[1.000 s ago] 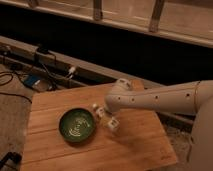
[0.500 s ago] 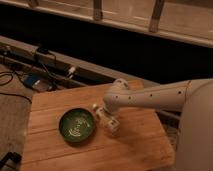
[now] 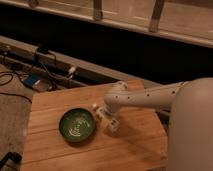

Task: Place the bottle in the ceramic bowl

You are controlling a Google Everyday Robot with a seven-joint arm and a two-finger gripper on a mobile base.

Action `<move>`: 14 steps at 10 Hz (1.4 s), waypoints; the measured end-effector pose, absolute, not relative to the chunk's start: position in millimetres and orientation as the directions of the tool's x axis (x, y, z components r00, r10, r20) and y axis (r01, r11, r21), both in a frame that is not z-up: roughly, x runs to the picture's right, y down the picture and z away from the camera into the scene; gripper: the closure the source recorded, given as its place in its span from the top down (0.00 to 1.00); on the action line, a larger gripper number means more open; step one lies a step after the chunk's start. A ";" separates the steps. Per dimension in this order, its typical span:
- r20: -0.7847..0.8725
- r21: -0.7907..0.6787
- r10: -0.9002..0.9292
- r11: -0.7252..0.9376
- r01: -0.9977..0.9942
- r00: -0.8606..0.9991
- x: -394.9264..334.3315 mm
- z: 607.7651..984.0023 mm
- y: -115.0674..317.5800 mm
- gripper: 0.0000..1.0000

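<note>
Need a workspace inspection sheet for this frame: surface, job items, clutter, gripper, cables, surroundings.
Surface: wooden slatted table.
Job's things: ceramic bowl upright, left of centre, nothing in it; bottle just off its right rim, not in the bowl.
Clutter: nothing seen on the table.
Grippers: gripper low over the table, right of the bowl, next to the bottle.
Cables: cables and a blue device on the floor, left of the table.
Surroundings: dark wall behind; railing above.

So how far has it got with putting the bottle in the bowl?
Nothing finished: the bowl holds nothing. In hand: the pincer is down at the table just right of the bowl, by the bottle; a grip can't be seen. Left: carrying the bottle into the bowl.
</note>
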State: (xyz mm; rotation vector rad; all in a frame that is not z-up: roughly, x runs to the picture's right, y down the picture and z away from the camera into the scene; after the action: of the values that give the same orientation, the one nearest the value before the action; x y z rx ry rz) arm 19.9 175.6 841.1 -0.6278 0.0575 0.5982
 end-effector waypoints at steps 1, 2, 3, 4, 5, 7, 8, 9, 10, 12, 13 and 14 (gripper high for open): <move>-0.230 -0.541 0.505 0.644 -0.541 0.832 19.5 841.7 178.3 0.53; -0.232 -0.550 0.504 0.638 -0.540 0.832 17.8 843.2 182.3 0.43; -0.233 -0.555 0.504 0.633 -0.539 0.832 17.4 844.7 185.6 0.33; -0.231 -0.559 0.505 0.630 -0.539 0.831 16.7 845.1 188.4 0.23; -0.230 -0.558 0.507 0.631 -0.540 0.831 16.6 844.1 188.9 0.13; -0.238 -0.527 0.535 0.631 -0.570 0.811 25.5 836.3 178.9 0.00; -0.240 -0.509 0.545 0.634 -0.582 0.803 30.4 833.6 173.2 0.00; -0.249 -0.489 0.552 0.637 -0.595 0.796 36.3 831.7 166.6 0.00; -0.263 -0.457 0.560 0.645 -0.613 0.785 48.3 834.5 151.6 0.00; -0.272 -0.416 0.568 0.659 -0.627 0.777 60.1 836.9 132.3 0.00; -0.268 -0.396 0.569 0.670 -0.627 0.777 61.4 832.9 122.6 0.00; -0.250 -0.373 0.565 0.693 -0.616 0.787 57.1 823.1 109.9 0.00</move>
State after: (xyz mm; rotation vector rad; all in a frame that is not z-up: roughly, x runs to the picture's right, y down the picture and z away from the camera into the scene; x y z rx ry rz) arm 57.1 109.9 823.1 -0.4592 0.1189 0.6612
